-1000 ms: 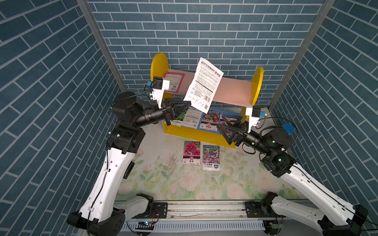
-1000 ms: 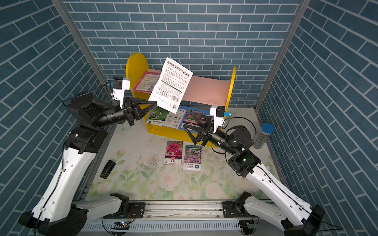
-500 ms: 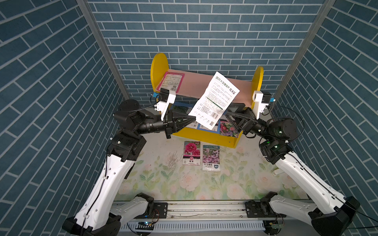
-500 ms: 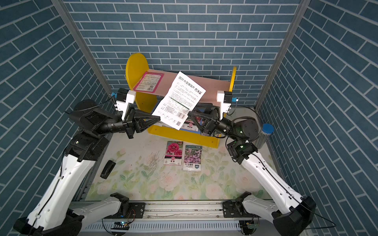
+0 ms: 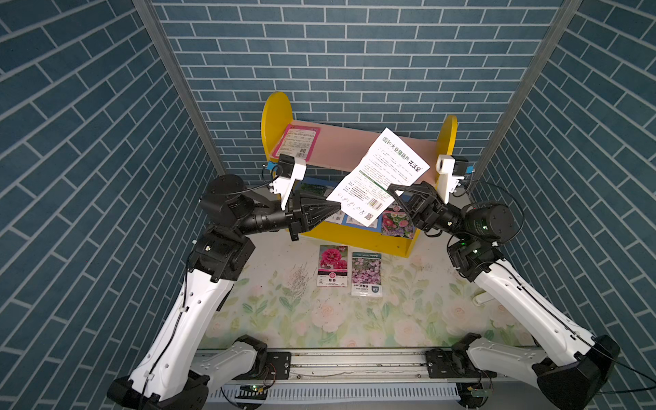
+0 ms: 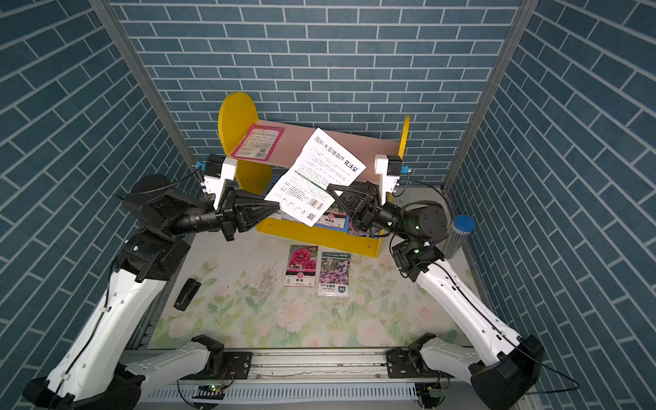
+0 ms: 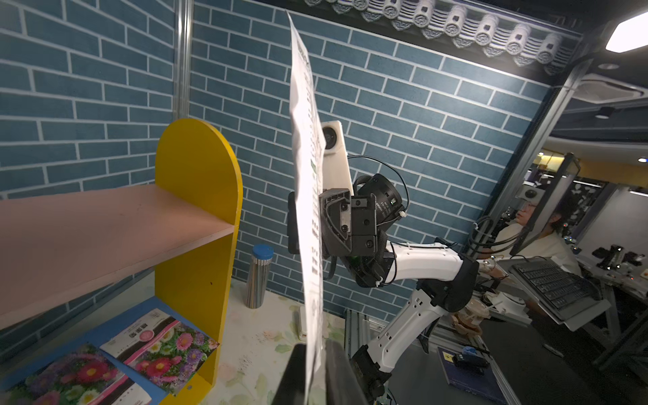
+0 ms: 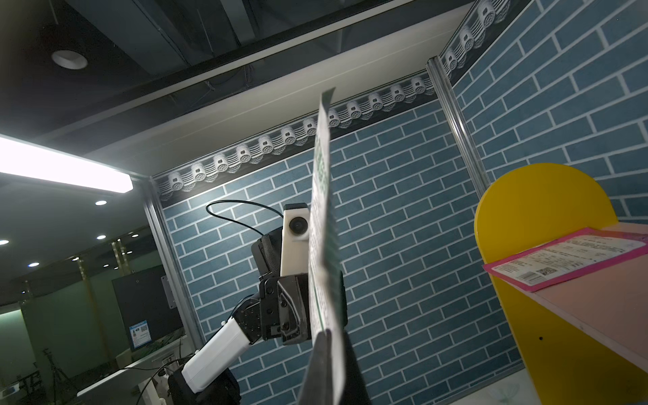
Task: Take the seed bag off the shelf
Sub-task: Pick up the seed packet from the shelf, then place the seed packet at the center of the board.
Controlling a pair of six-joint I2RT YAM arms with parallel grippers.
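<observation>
while shelf holds packets, bag hangs.

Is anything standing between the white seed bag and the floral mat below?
Nothing visible does. The white seed bag hangs clear of the shelf, the right gripper shut on it. The red-flower packet and the purple-flower packet lie on the floral mat before the shelf; I would land beside them.

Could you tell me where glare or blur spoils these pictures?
Both top views: even light, sharp print on the white seed bag. Left wrist view: a ceiling lamp blown out, the bag's near edge blurred. Right wrist view: a light strip glaring, ceiling dark.
</observation>
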